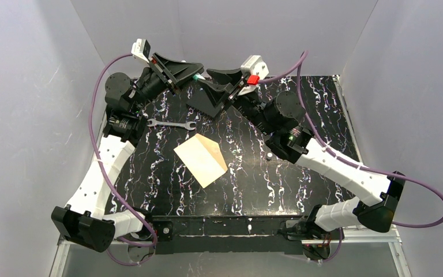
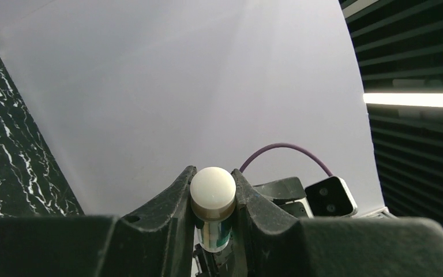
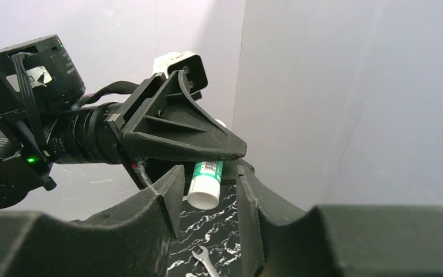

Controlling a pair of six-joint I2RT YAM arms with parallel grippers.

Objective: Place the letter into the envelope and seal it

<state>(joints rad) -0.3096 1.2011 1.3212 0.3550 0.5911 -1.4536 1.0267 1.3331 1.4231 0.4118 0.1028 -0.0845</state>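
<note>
- Right wrist view: the glue stick (image 3: 203, 193) carries a green label with a white barcode panel; no brand name can be read. The small white print on the left arm's black motor housing (image 3: 34, 66) is too fine to make out.
- The left gripper (image 2: 212, 173) is clamped on the glue stick, whose white rounded end points toward the wrist camera.
- The right gripper (image 3: 209, 170) has its fingers apart on either side of the stick's white end, with a gap showing.
- Both arms reach up and inward, and the grippers meet above the far edge of the table (image 1: 277, 179).
- The envelope (image 1: 199, 161) lies mid-table at a slant, near a wrench (image 1: 171, 124). Whether its tan upper-right strip is the letter or the flap, I cannot tell.
</note>
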